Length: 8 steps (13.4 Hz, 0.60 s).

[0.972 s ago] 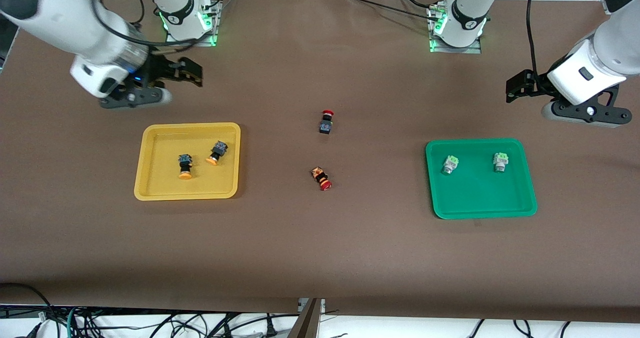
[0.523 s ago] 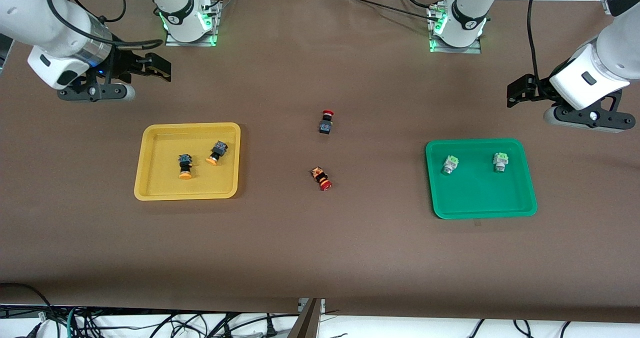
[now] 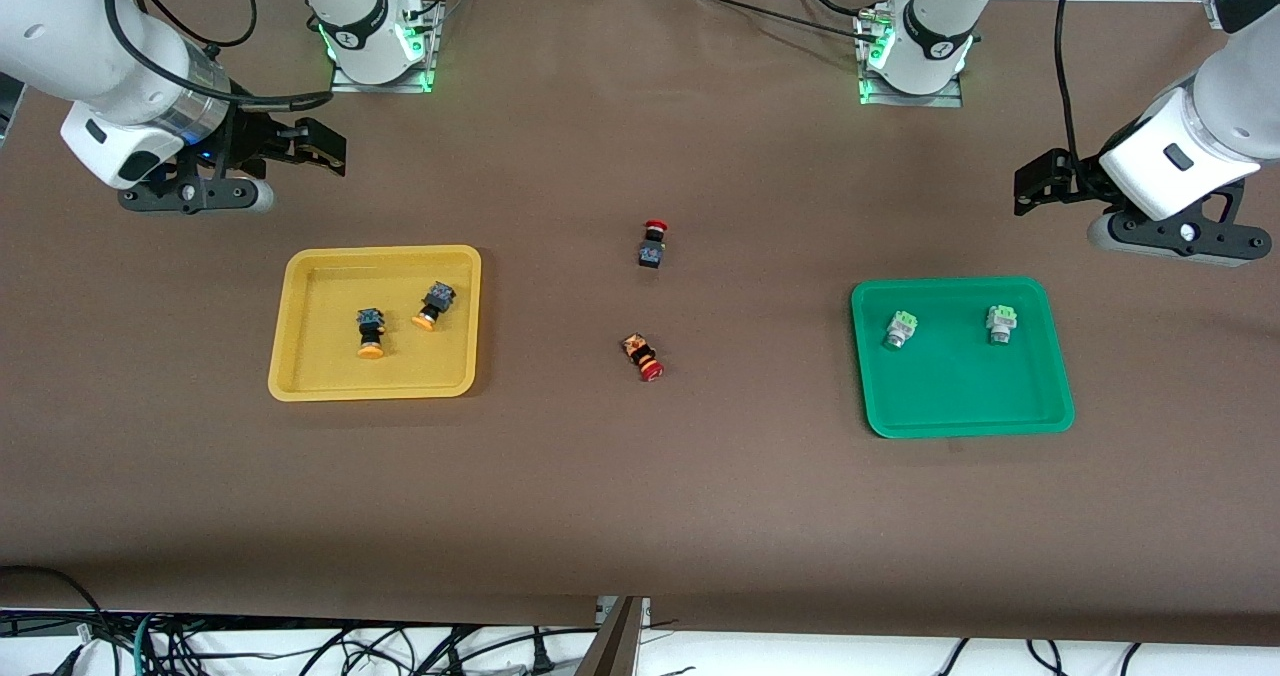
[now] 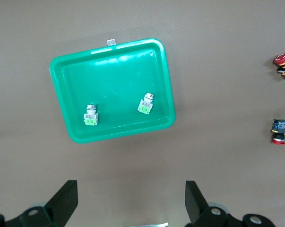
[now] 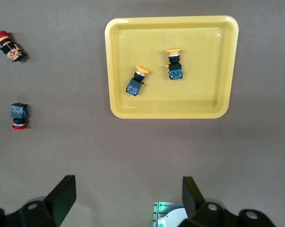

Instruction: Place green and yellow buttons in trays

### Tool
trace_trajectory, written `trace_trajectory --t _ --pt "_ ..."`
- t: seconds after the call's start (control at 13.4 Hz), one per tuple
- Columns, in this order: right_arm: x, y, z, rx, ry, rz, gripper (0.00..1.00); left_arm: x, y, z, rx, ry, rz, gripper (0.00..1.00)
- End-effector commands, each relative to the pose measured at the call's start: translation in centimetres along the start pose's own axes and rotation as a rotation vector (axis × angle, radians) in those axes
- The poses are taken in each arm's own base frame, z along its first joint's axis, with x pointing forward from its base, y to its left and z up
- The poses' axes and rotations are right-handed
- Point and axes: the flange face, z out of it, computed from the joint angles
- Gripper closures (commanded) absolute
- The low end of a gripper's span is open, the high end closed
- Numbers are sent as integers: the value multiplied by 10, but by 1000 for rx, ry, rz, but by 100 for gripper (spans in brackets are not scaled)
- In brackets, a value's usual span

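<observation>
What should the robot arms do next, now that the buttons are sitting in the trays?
Probably nothing more than staying parked. Both yellow buttons lie in the yellow tray, both green buttons in the green tray. The left gripper and right gripper are open and empty, up over bare table. The red buttons can stay out.

Right tool (image 3: pixel 318 146) now off the yellow tray (image 3: pixel 300 381), toward the table edge.
</observation>
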Motion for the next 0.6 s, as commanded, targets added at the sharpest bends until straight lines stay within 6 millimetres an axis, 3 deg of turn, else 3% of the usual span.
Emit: trace_trajectory --t 0.0,0.22,0.52 --pt "12 20 -2 -9 28 1 1 2 1 -6 7 1 -3 0" --pt "14 19 -1 -10 35 -38 1 3 2 -5 9 -1 -1 0" --pt "17 42 -4 -49 49 -84 1 2 2 -6 7 1 -1 0"
